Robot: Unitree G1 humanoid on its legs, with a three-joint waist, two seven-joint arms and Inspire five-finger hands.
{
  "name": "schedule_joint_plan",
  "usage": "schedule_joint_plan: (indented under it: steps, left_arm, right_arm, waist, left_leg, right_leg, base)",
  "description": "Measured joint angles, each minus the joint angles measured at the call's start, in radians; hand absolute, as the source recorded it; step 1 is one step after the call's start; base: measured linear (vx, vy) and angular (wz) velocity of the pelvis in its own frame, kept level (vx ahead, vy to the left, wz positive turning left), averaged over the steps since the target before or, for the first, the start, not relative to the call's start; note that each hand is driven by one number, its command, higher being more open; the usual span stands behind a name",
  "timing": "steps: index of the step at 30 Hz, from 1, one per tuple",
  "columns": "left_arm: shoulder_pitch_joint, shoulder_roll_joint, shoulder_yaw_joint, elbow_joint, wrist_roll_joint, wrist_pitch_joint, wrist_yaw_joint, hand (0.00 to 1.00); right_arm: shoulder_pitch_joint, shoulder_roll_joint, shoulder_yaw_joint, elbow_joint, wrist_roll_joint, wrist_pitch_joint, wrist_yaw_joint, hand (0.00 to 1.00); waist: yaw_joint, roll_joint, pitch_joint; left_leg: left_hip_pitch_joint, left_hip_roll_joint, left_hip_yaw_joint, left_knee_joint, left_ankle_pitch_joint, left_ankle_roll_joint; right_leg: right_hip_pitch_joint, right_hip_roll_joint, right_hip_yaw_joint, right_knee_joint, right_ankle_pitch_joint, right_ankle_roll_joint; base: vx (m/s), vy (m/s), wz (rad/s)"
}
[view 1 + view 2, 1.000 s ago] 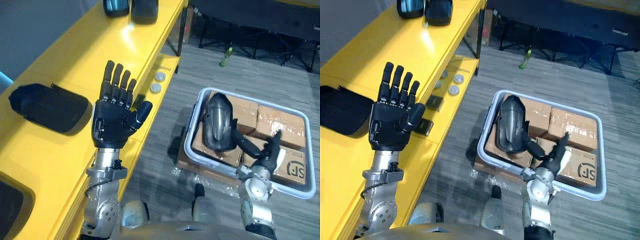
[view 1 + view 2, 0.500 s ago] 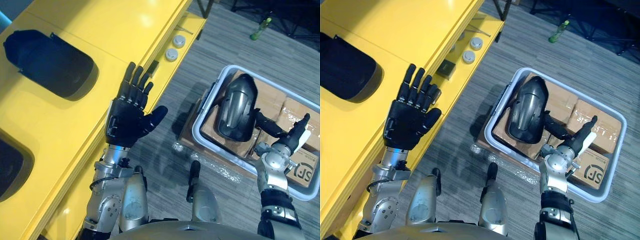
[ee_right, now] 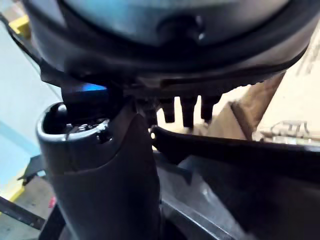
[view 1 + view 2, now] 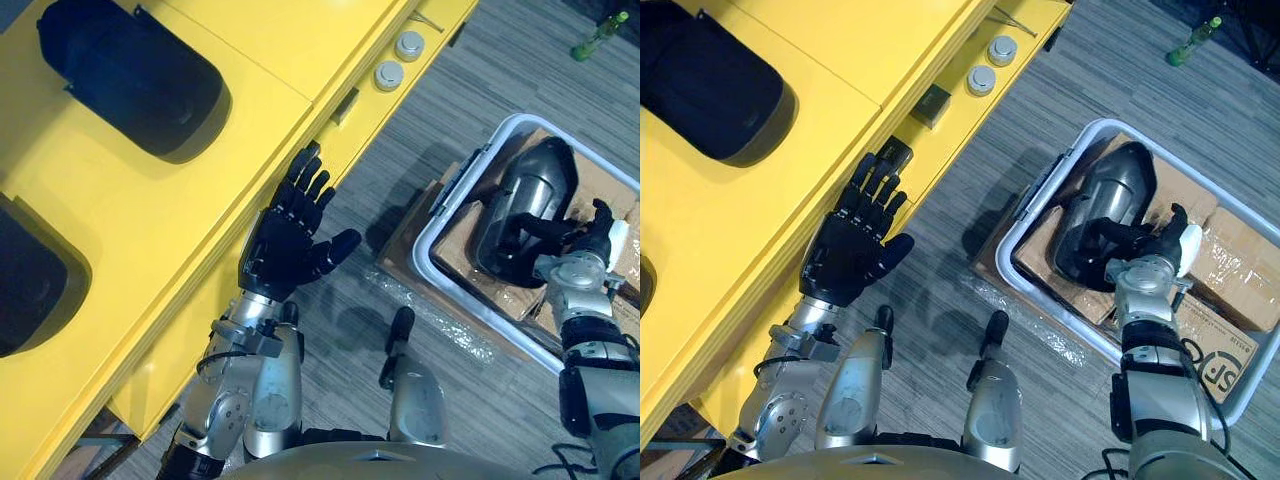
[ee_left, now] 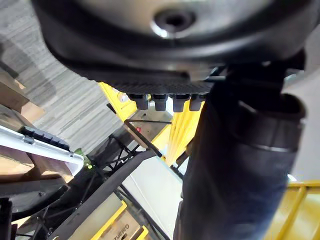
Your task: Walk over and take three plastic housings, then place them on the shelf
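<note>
Shelf (image 4: 150, 230) yellow; housing (image 4: 1110, 195) blk/grey gloss; bin (image 4: 480, 147) wht; boxes (image 4: 1240, 265) brn; floor (image 4: 470, 80) grey-striped.

My left hand (image 4: 285, 255) is matte black with segmented fingers (image 4: 312, 180), on a silver-grey left arm (image 4: 218, 408) with a ringed metal wrist. My right hand (image 4: 1145, 250) is equally dark, its back under a white cover (image 4: 1187, 240), on a matching right arm (image 4: 1155, 392).

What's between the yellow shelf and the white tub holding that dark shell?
Mostly bare grey floor, as both eye views show. A strip of clear plastic film lies along the white tub's edge.
</note>
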Motion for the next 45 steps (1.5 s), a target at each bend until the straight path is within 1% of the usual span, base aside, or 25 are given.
schedule_joint_plan:
  steps: [3, 5, 8, 11, 13, 16, 18, 20, 21, 22, 25, 27, 28, 29, 30, 32, 33, 35, 36, 37, 38, 40, 41, 44, 45]
  left_arm:
    - [0.014, 0.008, 0.003, 0.007, 0.000, 0.000, 0.000, 1.00]
    - [0.026, 0.012, 0.002, 0.006, 0.000, 0.000, -0.002, 1.00]
    - [0.034, 0.017, 0.002, 0.002, 0.001, 0.003, -0.003, 1.00]
    - [0.042, 0.026, 0.006, -0.033, 0.001, 0.007, -0.010, 1.00]
    - [0.040, 0.045, 0.011, -0.073, 0.011, 0.025, -0.024, 1.00]
    - [0.051, 0.051, 0.041, -0.104, 0.021, 0.025, -0.051, 1.00]
    - [0.054, 0.054, 0.056, -0.118, 0.022, 0.025, -0.073, 1.00]
    - [0.064, 0.059, 0.072, -0.141, 0.022, 0.028, -0.088, 1.00]
    - [0.073, 0.055, 0.074, -0.148, 0.023, 0.033, -0.092, 1.00]
    - [0.076, 0.054, 0.073, -0.149, 0.024, 0.040, -0.092, 1.00]
    - [0.084, 0.028, 0.060, -0.150, 0.065, 0.085, -0.092, 1.00]
    - [0.082, 0.013, 0.044, -0.150, 0.063, 0.121, -0.092, 1.00]
    - [0.080, -0.003, 0.026, -0.150, 0.049, 0.154, -0.091, 1.00]
    - [0.080, -0.009, 0.014, -0.150, 0.039, 0.171, -0.090, 1.00]
    - [0.069, -0.018, -0.031, -0.149, 0.018, 0.210, -0.071, 1.00]
    - [0.053, -0.025, -0.060, -0.144, 0.017, 0.233, -0.044, 1.00]
    - [0.023, -0.030, -0.095, -0.128, 0.018, 0.246, 0.015, 1.00]
    - [-0.013, -0.040, -0.102, -0.081, 0.018, 0.246, 0.075, 1.00]
    - [-0.027, -0.041, -0.097, -0.063, 0.018, 0.246, 0.086, 1.00]
    - [-0.044, -0.040, -0.088, -0.025, 0.027, 0.243, 0.108, 1.00]
    - [-0.044, -0.040, -0.087, -0.017, 0.028, 0.241, 0.113, 1.00]
    - [-0.046, -0.039, -0.078, -0.009, 0.053, 0.237, 0.125, 1.00]
    - [-0.047, -0.040, -0.079, -0.009, 0.061, 0.235, 0.127, 1.00]
    - [-0.065, -0.041, -0.092, -0.005, 0.069, 0.232, 0.150, 1.00]
    - [-0.085, -0.042, -0.098, 0.013, 0.079, 0.214, 0.161, 1.00]
  right_arm:
    - [-0.014, -0.054, -0.005, 0.060, -0.037, 0.044, 0.069, 0.00]
    - [-0.016, -0.057, -0.015, 0.083, -0.060, 0.061, 0.085, 0.00]
    - [-0.021, -0.035, -0.031, 0.115, -0.084, 0.099, 0.103, 0.00]
    - [-0.012, 0.008, -0.044, 0.107, -0.103, 0.114, 0.120, 0.00]
    - [0.007, 0.050, -0.054, 0.104, -0.114, 0.139, 0.103, 0.00]
    - [0.048, 0.071, -0.067, 0.061, -0.114, 0.145, 0.082, 0.00]
    - [0.096, 0.100, -0.067, 0.006, -0.123, 0.143, 0.058, 0.00]
    - [0.138, 0.150, -0.065, -0.066, -0.150, 0.144, 0.018, 0.00]
    - [0.176, 0.185, -0.061, -0.127, -0.155, 0.149, -0.008, 0.00]
    - [0.196, 0.202, -0.061, -0.161, -0.157, 0.152, -0.019, 0.00]
    - [0.288, 0.256, -0.061, -0.375, -0.258, 0.172, -0.051, 0.00]
    - [0.320, 0.266, -0.059, -0.492, -0.322, 0.171, -0.069, 0.00]
    - [0.339, 0.269, -0.058, -0.569, -0.365, 0.167, -0.087, 0.00]
    - [0.346, 0.269, -0.054, -0.603, -0.390, 0.161, -0.094, 0.00]
    - [0.356, 0.270, -0.051, -0.680, -0.436, 0.136, -0.118, 0.00]
    - [0.360, 0.271, -0.047, -0.721, -0.468, 0.121, -0.136, 0.00]
    - [0.365, 0.273, -0.036, -0.757, -0.500, 0.093, -0.168, 0.00]
    - [0.368, 0.276, -0.015, -0.790, -0.534, 0.061, -0.195, 0.00]
    - [0.370, 0.279, -0.013, -0.804, -0.545, 0.050, -0.200, 0.00]
    - [0.382, 0.286, -0.007, -0.834, -0.546, 0.007, -0.219, 0.00]
    - [0.383, 0.291, -0.002, -0.843, -0.547, -0.008, -0.229, 0.00]
    - [0.383, 0.314, 0.017, -0.882, -0.549, -0.065, -0.268, 0.00]
    - [0.383, 0.314, 0.025, -0.888, -0.552, -0.078, -0.276, 0.00]
    - [0.383, 0.316, 0.062, -0.916, -0.584, -0.144, -0.307, 0.00]
    - [0.383, 0.322, 0.068, -0.920, -0.584, -0.166, -0.315, 0.00]
  waist:
    - [0.004, 0.001, 0.000]
    - [0.004, -0.001, 0.001]
    - [0.006, -0.003, 0.004]
    - [0.011, -0.014, 0.010]
    - [0.029, -0.018, 0.012]
    - [0.035, -0.024, 0.012]
    - [0.037, -0.029, 0.008]
    - [0.032, -0.045, -0.007]
    - [0.031, -0.054, -0.031]
    - [0.030, -0.057, -0.046]
    - [0.017, -0.056, -0.114]
    - [-0.005, -0.056, -0.158]
    - [-0.016, -0.056, -0.178]
    - [-0.024, -0.056, -0.190]
    - [-0.046, -0.057, -0.219]
    - [-0.055, -0.057, -0.227]
    - [-0.061, -0.058, -0.239]
    - [-0.080, -0.060, -0.263]
    - [-0.082, -0.060, -0.264]
    - [-0.084, -0.059, -0.275]
    - [-0.086, -0.060, -0.283]
    - [-0.094, -0.059, -0.295]
    - [-0.096, -0.058, -0.299]
    - [-0.107, -0.049, -0.322]
    - [-0.108, -0.047, -0.323]
  left_leg:
    - [-0.002, 0.000, -0.014, -0.009, 0.014, -0.003]
    - [0.005, 0.000, -0.019, -0.023, 0.024, -0.006]
    - [0.031, 0.008, -0.019, -0.040, 0.032, -0.010]
    - [0.070, 0.022, -0.017, -0.058, 0.035, -0.017]
    - [0.096, 0.033, -0.015, -0.081, 0.044, -0.025]
    - [0.137, 0.039, -0.016, -0.110, 0.053, -0.030]
    - [0.168, 0.042, -0.013, -0.141, 0.060, -0.034]
    - [0.193, 0.046, -0.006, -0.177, 0.074, -0.037]
    - [0.205, 0.051, 0.002, -0.196, 0.082, -0.045]
    - [0.211, 0.053, 0.005, -0.203, 0.086, -0.047]
    - [0.273, 0.063, 0.038, -0.259, 0.095, -0.057]
    - [0.283, 0.066, 0.047, -0.273, 0.096, -0.058]
    - [0.300, 0.069, 0.059, -0.287, 0.098, -0.061]
    - [0.305, 0.070, 0.062, -0.290, 0.098, -0.061]
    - [0.321, 0.070, 0.077, -0.299, 0.098, -0.061]
    - [0.342, 0.070, 0.091, -0.300, 0.097, -0.062]
    - [0.359, 0.072, 0.108, -0.300, 0.094, -0.065]
    - [0.365, 0.071, 0.117, -0.301, 0.092, -0.064]
    - [0.372, 0.071, 0.122, -0.301, 0.091, -0.064]
    - [0.380, 0.074, 0.136, -0.299, 0.086, -0.061]
    - [0.381, 0.075, 0.142, -0.298, 0.085, -0.062]
    - [0.389, 0.082, 0.152, -0.296, 0.084, -0.062]
    - [0.389, 0.084, 0.152, -0.295, 0.085, -0.062]
    - [0.393, 0.087, 0.154, -0.294, 0.085, -0.063]
    - [0.401, 0.087, 0.158, -0.294, 0.085, -0.063]
  right_leg:
    - [0.003, 0.001, -0.016, 0.004, -0.003, -0.004]
    - [0.008, 0.002, -0.022, 0.006, -0.005, -0.007]
    - [0.025, 0.007, -0.027, 0.012, -0.011, -0.014]
    - [0.055, 0.019, -0.027, 0.013, -0.017, -0.024]
    - [0.072, 0.030, -0.027, 0.008, -0.020, -0.027]
    - [0.107, 0.037, -0.032, -0.003, -0.022, -0.031]
    - [0.131, 0.039, -0.034, -0.008, -0.028, -0.031]
    - [0.141, 0.044, -0.034, -0.024, -0.028, -0.031]
    - [0.144, 0.047, -0.033, -0.036, -0.026, -0.029]
    - [0.144, 0.048, -0.033, -0.038, -0.026, -0.029]
    - [0.168, 0.054, -0.025, -0.054, -0.026, -0.029]
    - [0.175, 0.057, -0.024, -0.069, -0.024, -0.028]
    - [0.180, 0.059, -0.015, -0.074, -0.024, -0.027]
    - [0.182, 0.060, -0.012, -0.076, -0.024, -0.027]
    - [0.190, 0.060, -0.001, -0.085, -0.022, -0.025]
    - [0.205, 0.060, 0.009, -0.090, -0.020, -0.023]
    - [0.213, 0.060, 0.021, -0.092, -0.019, -0.021]
    - [0.220, 0.061, 0.027, -0.108, -0.007, -0.018]
    - [0.225, 0.062, 0.032, -0.111, -0.005, -0.017]
    - [0.229, 0.065, 0.043, -0.119, -0.001, -0.016]
    - [0.229, 0.066, 0.047, -0.126, 0.003, -0.015]
    - [0.230, 0.074, 0.056, -0.127, 0.006, -0.019]
    - [0.229, 0.075, 0.056, -0.127, 0.007, -0.019]
    - [0.230, 0.079, 0.059, -0.128, 0.012, -0.024]
    - [0.233, 0.079, 0.063, -0.128, 0.014, -0.025]
  base:
    - [-0.03, -0.012, 0.14]
    - [-0.01, -0.025, 0.09]
    - [0.00, -0.009, 0.01]
    - [0.01, -0.037, -0.04]
    - [0.00, -0.049, -0.02]
    - [0.02, -0.044, 0.03]
    - [0.00, 0.000, 0.00]
    - [0.05, -0.042, -0.04]
    - [0.07, -0.039, -0.10]
    - [0.10, -0.032, -0.12]
    - [0.10, -0.019, -0.21]
    - [0.05, -0.010, -0.15]
    - [0.05, -0.009, -0.17]
    - [0.05, -0.002, -0.25]
    - [0.03, 0.005, -0.19]
    - [0.02, 0.013, -0.22]
    - [-0.02, 0.023, -0.23]
    - [-0.03, 0.023, -0.19]
    - [-0.05, 0.019, -0.23]
    - [-0.07, 0.019, -0.23]
    - [-0.08, 0.018, -0.28]
    - [-0.06, 0.004, -0.16]
    - [-0.04, -0.006, -0.06]
    - [-0.01, 0.005, -0.03]
    - [-0.02, 0.020, -0.09]
